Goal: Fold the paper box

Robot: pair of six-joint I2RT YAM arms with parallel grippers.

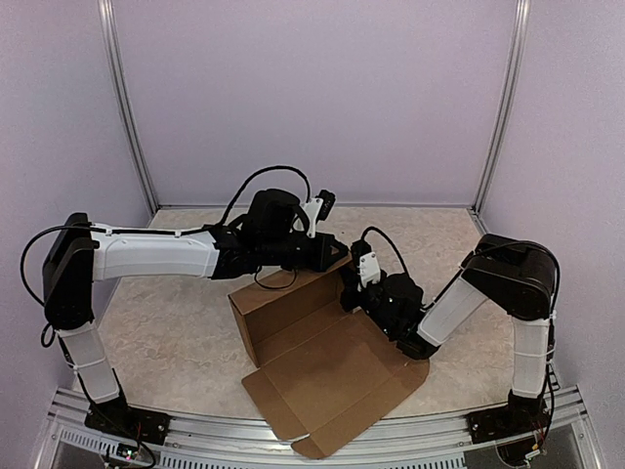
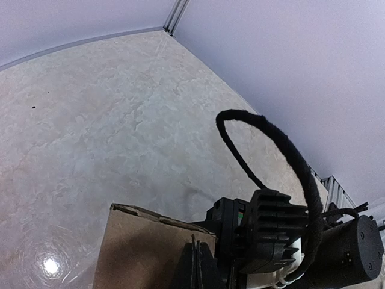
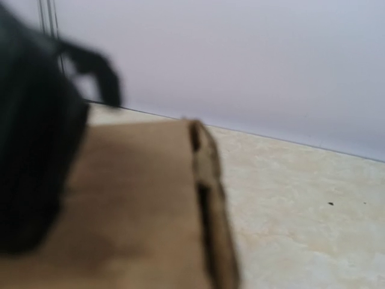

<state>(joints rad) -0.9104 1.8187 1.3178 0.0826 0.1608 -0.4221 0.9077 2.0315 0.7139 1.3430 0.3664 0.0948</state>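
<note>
At centre frame the box [image 1: 322,371] is half-built, back and left walls up, front panel flat, left claw [image 1: 335,256] and right claw [image 1: 354,298] both pinched together at its upper-right corner.

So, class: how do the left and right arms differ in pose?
The left arm stretches out nearly level; the right arm folds sharply at a raised elbow. The left gripper meets the box from the left, the right gripper from the right. Both are shut at the same raised corner.

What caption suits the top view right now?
Shut, the left gripper and right gripper meet at the half-folded box's raised wall.
</note>
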